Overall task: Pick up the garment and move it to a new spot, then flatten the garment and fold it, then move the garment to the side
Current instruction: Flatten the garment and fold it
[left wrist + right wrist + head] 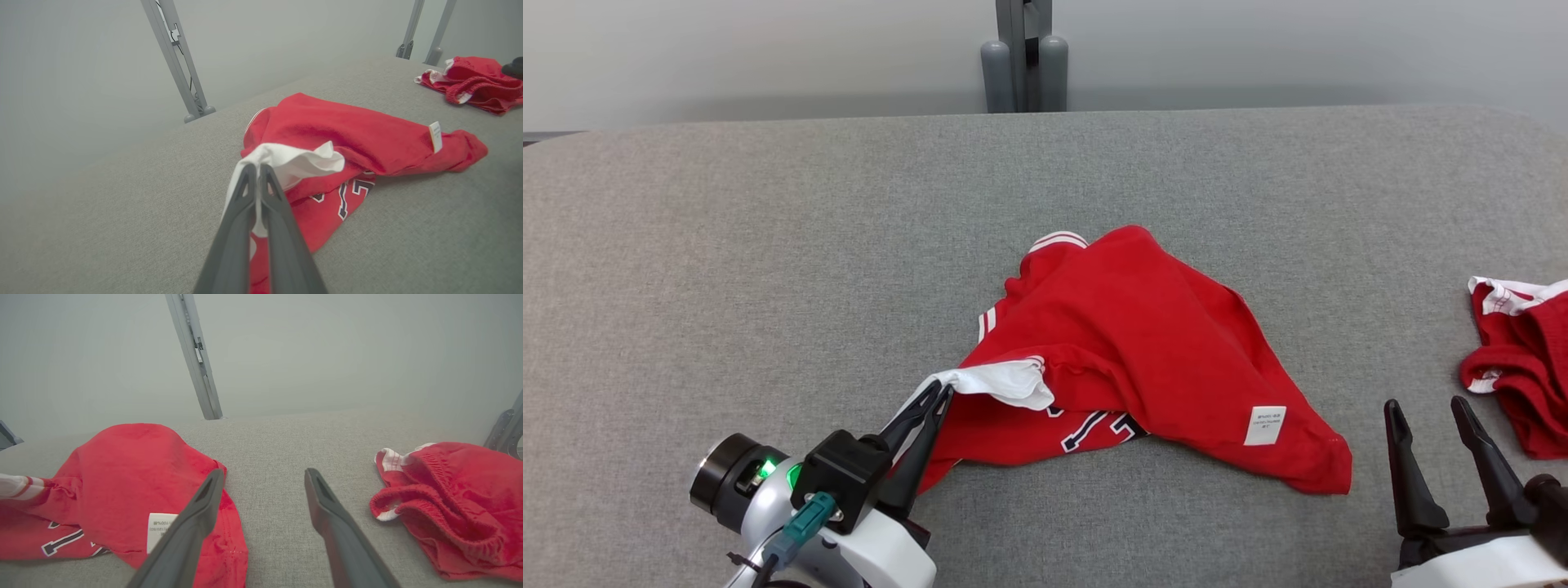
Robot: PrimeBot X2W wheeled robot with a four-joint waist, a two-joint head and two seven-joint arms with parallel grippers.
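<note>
While the red shirt (pixel 1143 343) lies crumpled near the middle of the grey bench (pixel 768 245), the left claw (pixel 938 398) is clamped on a white fold (pixel 1005 380) at the shirt's near-left corner, its fingers pressed together over the cloth. The right claw (pixel 1424 404) hovers with fingers apart, holding nothing, near the shirt's right corner, where a small white label (pixel 1265 425) shows. A second red garment (pixel 1523 359) sits bunched at the bench's right edge, apart from the shirt. This looks like the flattening step. The next move likely calls for the right claw to pinch that right corner so both arms can pull the shirt flat.
</note>
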